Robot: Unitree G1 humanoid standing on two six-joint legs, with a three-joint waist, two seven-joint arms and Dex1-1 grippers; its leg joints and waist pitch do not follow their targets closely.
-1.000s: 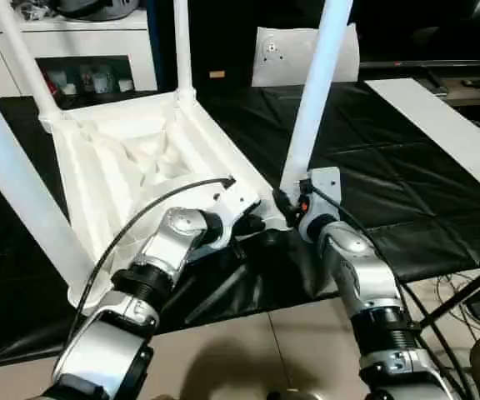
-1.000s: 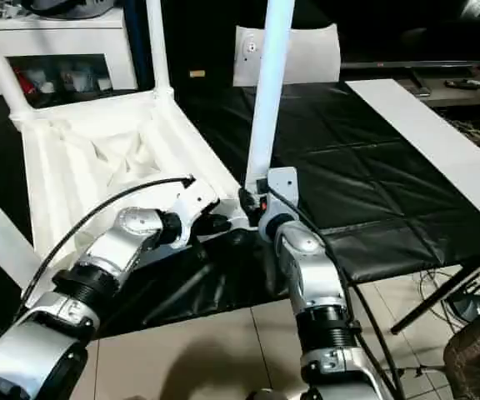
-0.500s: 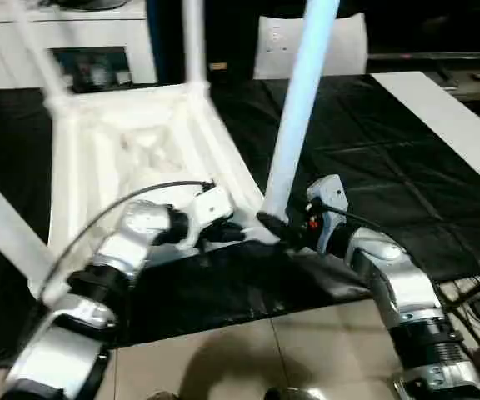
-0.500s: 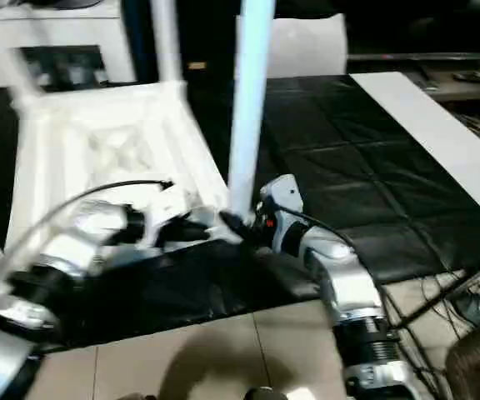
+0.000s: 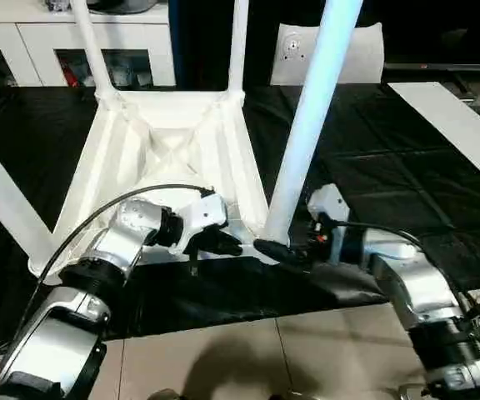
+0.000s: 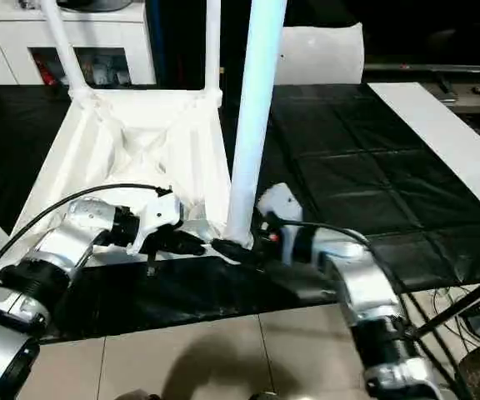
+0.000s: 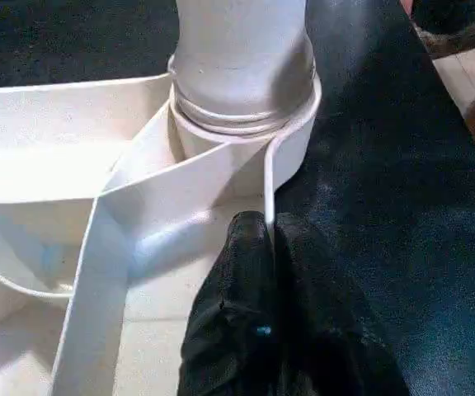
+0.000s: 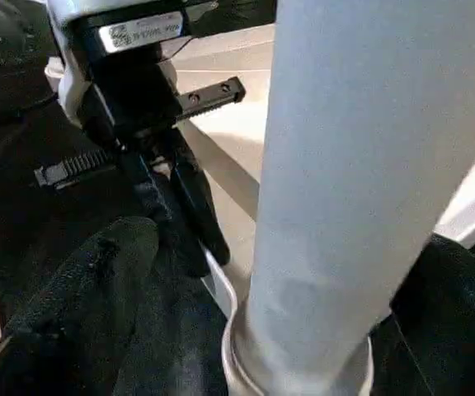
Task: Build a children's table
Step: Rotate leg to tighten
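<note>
The white children's table lies upside down on the black cover, its ribbed top (image 5: 165, 158) facing up and its legs standing in the corner sockets. The near-right leg (image 5: 307, 125) rises from its socket (image 7: 242, 124). My left gripper (image 5: 223, 243) is shut on the top's thin rim right beside that socket, its fingers (image 7: 254, 272) pinching the edge. My right gripper (image 5: 277, 250) stands open at the foot of the same leg (image 8: 361, 165), one finger (image 8: 97, 280) on each side of it. The left gripper (image 8: 180, 206) also appears in the right wrist view.
Three more legs stand up: far left (image 5: 94, 50), far right (image 5: 238, 42), near left (image 5: 2, 196). The black cover (image 5: 373, 167) ends at tiled floor (image 5: 223, 358) in front. A white board (image 5: 457, 125) lies at the right, a white cabinet (image 5: 23, 42) behind.
My right gripper's jaws have spread apart around the leg's foot and its forearm has swung out to the right. The left gripper has kept its hold. The camera has shifted.
</note>
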